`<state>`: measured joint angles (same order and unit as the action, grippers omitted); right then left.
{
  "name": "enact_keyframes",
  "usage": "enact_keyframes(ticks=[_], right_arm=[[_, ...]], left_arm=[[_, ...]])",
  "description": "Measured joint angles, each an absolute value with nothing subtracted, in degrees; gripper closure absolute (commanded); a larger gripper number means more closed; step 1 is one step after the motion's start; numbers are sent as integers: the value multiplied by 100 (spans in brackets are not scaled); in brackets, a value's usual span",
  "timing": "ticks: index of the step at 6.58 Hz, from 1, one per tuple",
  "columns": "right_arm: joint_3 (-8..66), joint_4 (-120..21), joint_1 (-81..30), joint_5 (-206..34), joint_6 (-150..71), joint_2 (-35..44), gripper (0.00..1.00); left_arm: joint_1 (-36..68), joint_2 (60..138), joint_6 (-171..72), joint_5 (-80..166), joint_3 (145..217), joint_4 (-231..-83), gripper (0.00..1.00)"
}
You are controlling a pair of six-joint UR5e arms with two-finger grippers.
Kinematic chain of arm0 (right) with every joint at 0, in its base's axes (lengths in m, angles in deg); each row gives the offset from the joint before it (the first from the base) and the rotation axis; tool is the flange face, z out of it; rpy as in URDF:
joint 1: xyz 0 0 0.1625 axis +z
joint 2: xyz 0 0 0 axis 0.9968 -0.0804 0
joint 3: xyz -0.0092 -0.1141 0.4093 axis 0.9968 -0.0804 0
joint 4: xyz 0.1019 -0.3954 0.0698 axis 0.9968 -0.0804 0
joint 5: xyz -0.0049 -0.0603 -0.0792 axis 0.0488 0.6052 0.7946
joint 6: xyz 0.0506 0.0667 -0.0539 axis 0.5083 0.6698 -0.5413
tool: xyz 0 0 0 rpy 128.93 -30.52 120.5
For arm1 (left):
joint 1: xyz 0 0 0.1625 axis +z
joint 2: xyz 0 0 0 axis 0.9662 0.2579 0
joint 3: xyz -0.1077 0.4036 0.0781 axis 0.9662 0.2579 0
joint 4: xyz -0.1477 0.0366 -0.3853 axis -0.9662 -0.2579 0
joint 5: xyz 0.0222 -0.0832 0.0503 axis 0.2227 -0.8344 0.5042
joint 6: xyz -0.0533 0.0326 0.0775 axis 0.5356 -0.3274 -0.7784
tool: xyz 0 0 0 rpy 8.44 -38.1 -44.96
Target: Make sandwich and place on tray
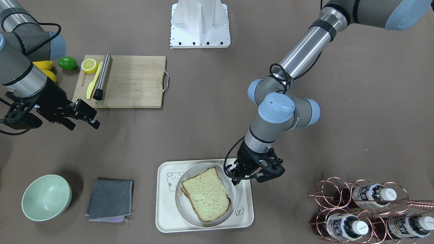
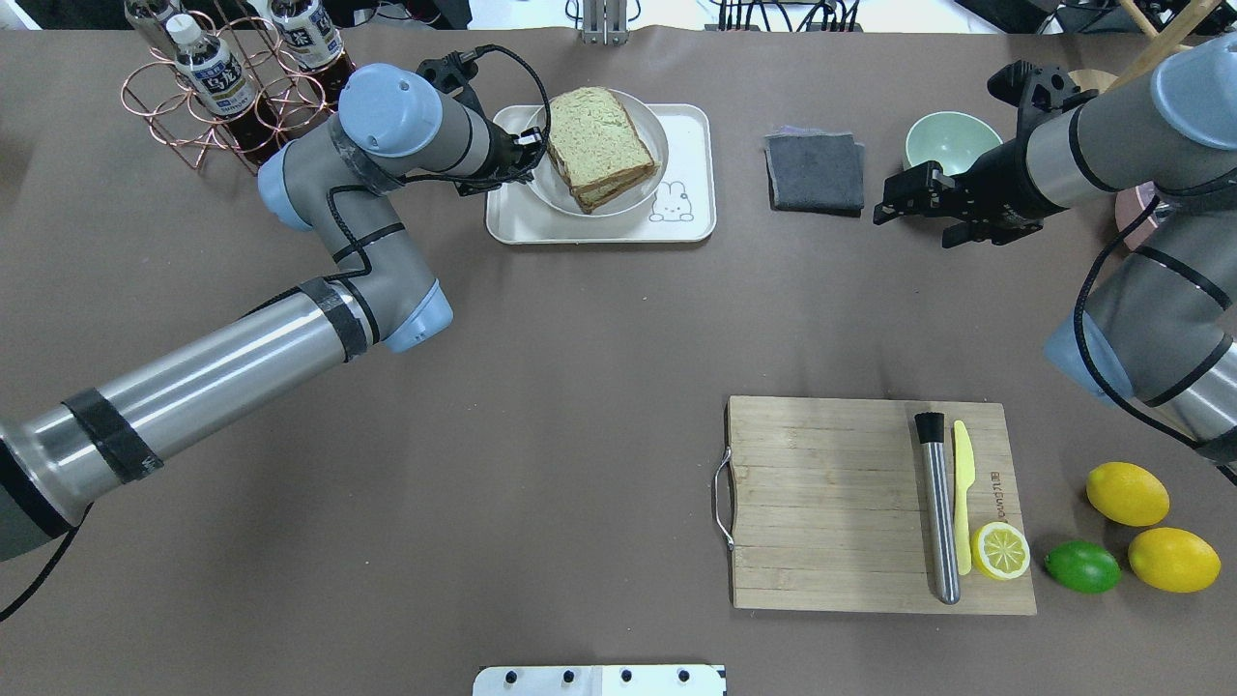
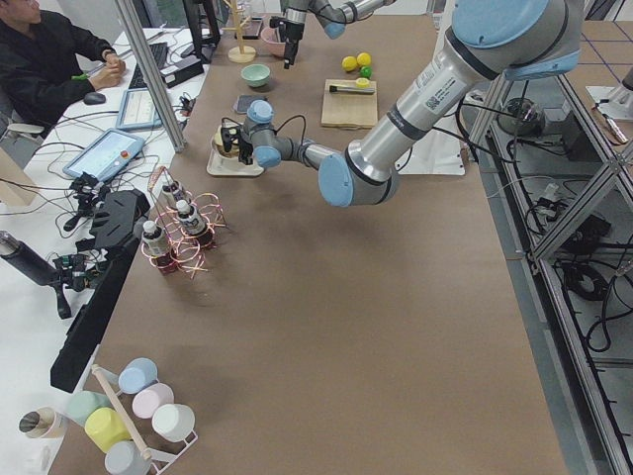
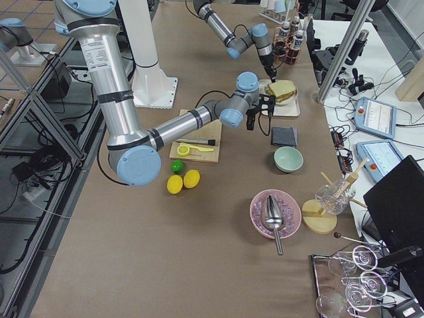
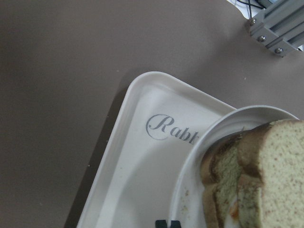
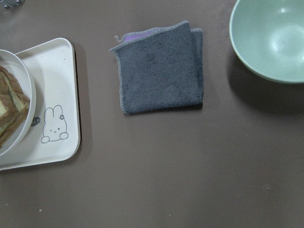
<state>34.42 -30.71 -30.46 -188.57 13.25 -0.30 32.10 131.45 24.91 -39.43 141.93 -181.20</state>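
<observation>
The sandwich [image 1: 206, 195], two slices of speckled tan bread with a bit of orange showing between them in the left wrist view [image 5: 266, 171], lies on a round pale-grey plate [image 1: 184, 206]. The plate stands on the cream tray [image 1: 162, 200], which has a cartoon drawing and "Rabbit" script. My left gripper [image 1: 235, 179] is at the plate's rim on the robot's left side. Its fingers are nearly together and look shut on the rim. My right gripper [image 1: 84, 126] is open and empty. It hovers over bare table, well away from the tray, near the grey cloth [image 2: 815, 172].
A pale-green bowl [image 1: 46, 197] stands beside the cloth. The wooden cutting board [image 1: 132, 81] carries a yellow knife, a steel rod and a lemon half. Lemons and a lime [image 1: 67, 63] lie next to it. A copper bottle rack [image 1: 366, 210] stands close to the left arm.
</observation>
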Motion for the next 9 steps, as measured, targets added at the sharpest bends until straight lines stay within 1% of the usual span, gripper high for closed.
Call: enact_keyframes(ticks=[1,2,4,5,6,7,8,9], right_arm=[[3442,-3071,-3046,-18858,1338,-27,1],[3441,-3069,-3046,-18858,1356,-25,1],[3442,-3064,-3042,-18874,1363,-25,1],[3450,-3072,-3024,-18891,1361,-25,1],[3460,-3087,-2988,-18906,1355,-25,1],[3470,-3105,-2933,-18944,1347,-25,1],[3465,-3124,-2823,-19065,1336,-34,1],[3454,-3221,-2652,-19229,1286,-57,1]], left_arm=[[3225,13145,2491,-3897,14183,-18119,51],[3242,13139,2488,-3856,14186,-18118,2],[3258,13084,2469,-3831,14276,-18120,2],[3210,13013,2414,-3852,14436,-18119,2],[3084,12856,2345,-3972,14765,-18063,2],[2893,12619,2292,-4260,15245,-17858,2],[2629,12282,2183,-4692,15926,-17476,2],[2316,11829,1895,-5100,16775,-16948,2]])
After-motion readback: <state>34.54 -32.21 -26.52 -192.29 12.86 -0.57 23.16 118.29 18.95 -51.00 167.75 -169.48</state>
